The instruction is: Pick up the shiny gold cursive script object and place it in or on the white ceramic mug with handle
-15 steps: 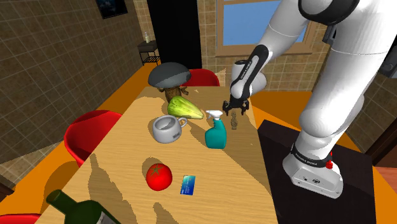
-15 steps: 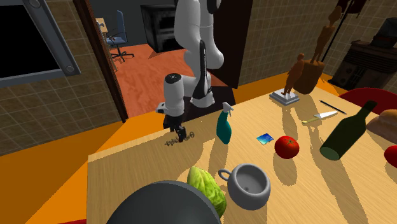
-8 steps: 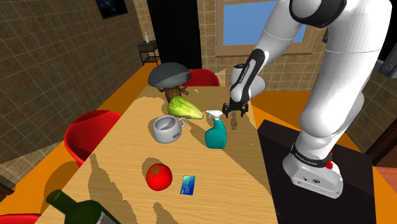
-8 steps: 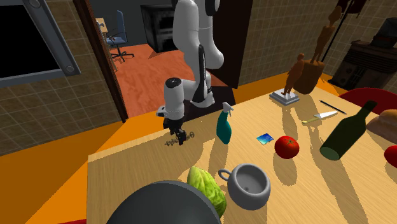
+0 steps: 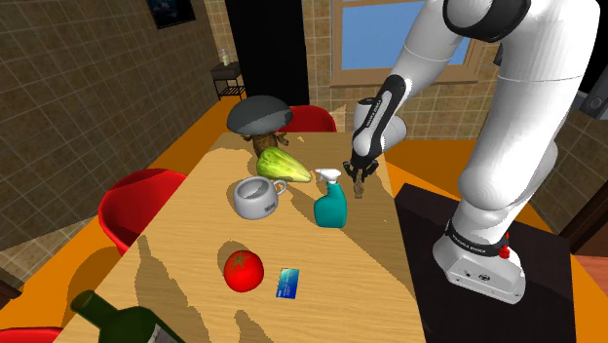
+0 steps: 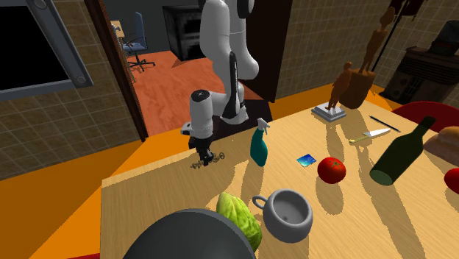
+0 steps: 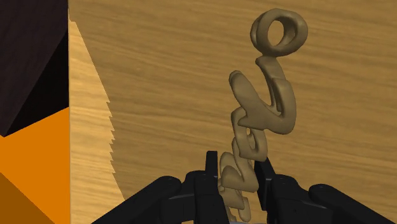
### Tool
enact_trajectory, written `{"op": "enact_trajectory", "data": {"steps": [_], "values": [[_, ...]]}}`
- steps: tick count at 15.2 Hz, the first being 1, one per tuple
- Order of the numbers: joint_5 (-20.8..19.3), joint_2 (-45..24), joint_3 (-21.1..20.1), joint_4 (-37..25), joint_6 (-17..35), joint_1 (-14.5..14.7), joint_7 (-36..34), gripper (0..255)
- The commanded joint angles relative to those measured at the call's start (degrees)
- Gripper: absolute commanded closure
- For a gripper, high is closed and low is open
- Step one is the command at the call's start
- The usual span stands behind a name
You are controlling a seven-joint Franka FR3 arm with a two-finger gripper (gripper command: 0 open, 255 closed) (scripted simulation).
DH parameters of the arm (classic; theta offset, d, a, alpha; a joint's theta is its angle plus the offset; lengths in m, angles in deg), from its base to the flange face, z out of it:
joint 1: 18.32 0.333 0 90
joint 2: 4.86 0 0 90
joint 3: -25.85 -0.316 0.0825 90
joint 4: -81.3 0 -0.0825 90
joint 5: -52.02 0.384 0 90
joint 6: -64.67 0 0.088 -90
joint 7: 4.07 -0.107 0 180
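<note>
On the wooden desk (image 5: 375,268) the white arm (image 5: 507,117) reaches down, its black jaws closed narrowly over the top of a small gold script object (image 5: 360,187) that lies flat just beside a teal spray bottle (image 5: 331,205). To the shoulder view's left of that bottle sits a pale mug (image 5: 255,199), a green cabbage (image 5: 283,166) behind it, and a red tomato (image 5: 244,270) with a blue card (image 5: 287,283) nearer the camera
</note>
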Motion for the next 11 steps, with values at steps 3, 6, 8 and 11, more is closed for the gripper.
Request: {"op": "enact_trajectory", "data": {"steps": [3,6,8,11], "values": [[0.00,-0.01,0.00,0.00,0.00,0.01,0.00,255],[0.00,-0.03,0.00,-0.01,0.02,0.00,0.00,255],[0.23,2.01,-0.12,0.23,-1.78,-0.06,0.21,255],[0.56,4.98,-0.24,0.42,-4.56,-0.11,0.49,255]]}}
